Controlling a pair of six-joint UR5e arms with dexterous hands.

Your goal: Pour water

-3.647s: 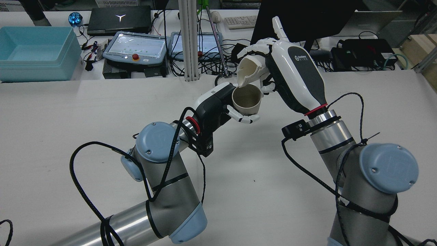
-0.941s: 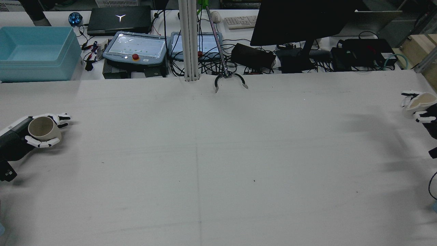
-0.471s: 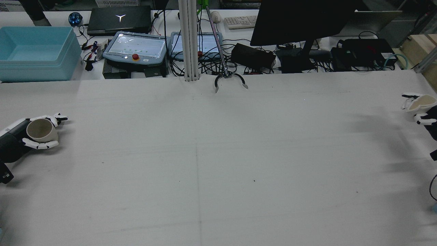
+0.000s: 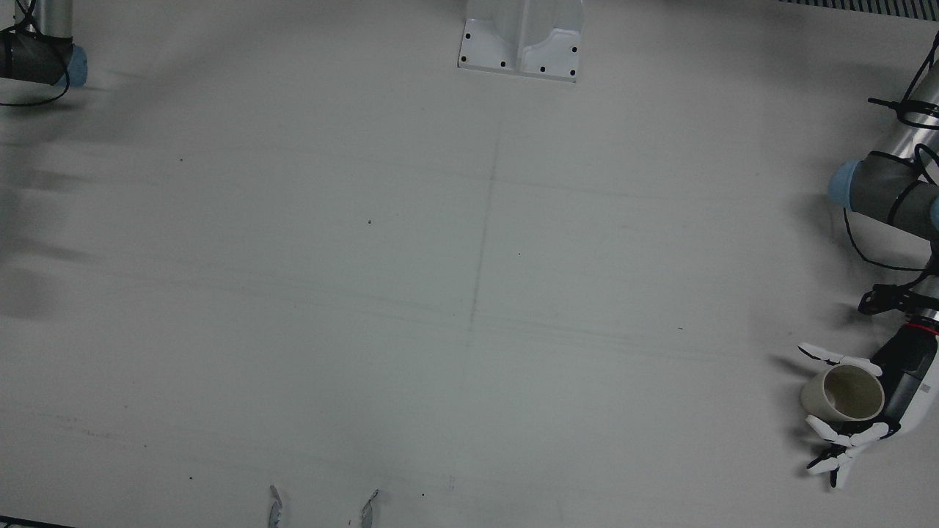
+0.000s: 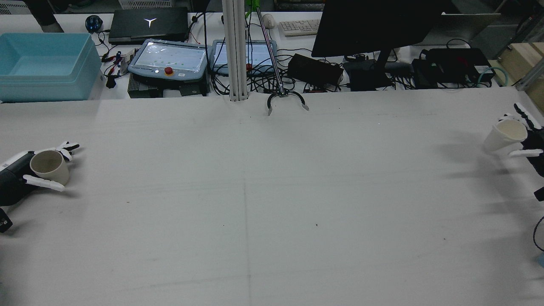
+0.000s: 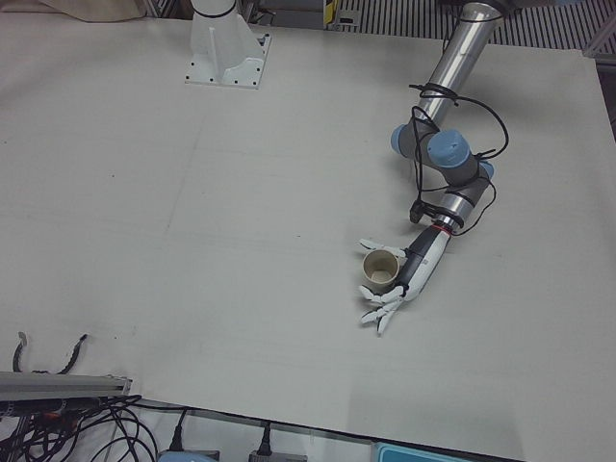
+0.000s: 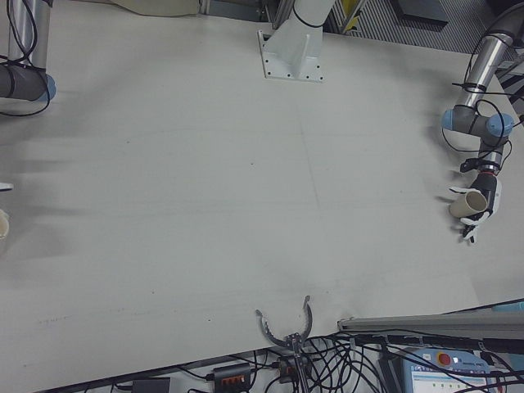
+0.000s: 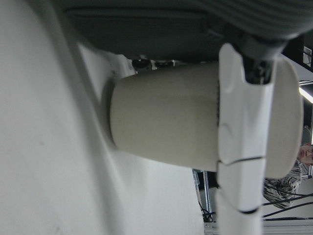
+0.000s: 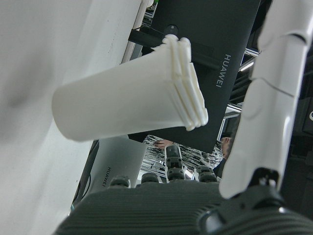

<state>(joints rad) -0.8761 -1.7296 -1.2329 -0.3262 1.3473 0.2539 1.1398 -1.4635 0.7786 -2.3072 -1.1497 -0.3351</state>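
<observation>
Whereas half a second ago both hands curled closely about their cups, now the fingers of each have spread. The left hand has its fingers splayed to either side of the beige cup, which stands upright on the white surface between them; in the left hand view one white finger lies across the cup's wall, though whether it presses there I cannot tell. The right hand has likewise loosened, its fingers fanned out, and the white paper cup has shifted to lean toward the hand, mouth turned up and toward the camera (whether its base touches the surface is unclear). Taking the metal claw tool at the far edge as landmark, the beige cup sits far to its left and nearer the camera, the paper cup far to its right.

The beige cup is matte, thick-walled and slightly tapered, with a plain rim. The paper cup is smooth, tapered, and ends in a ridged, stepped lip.
</observation>
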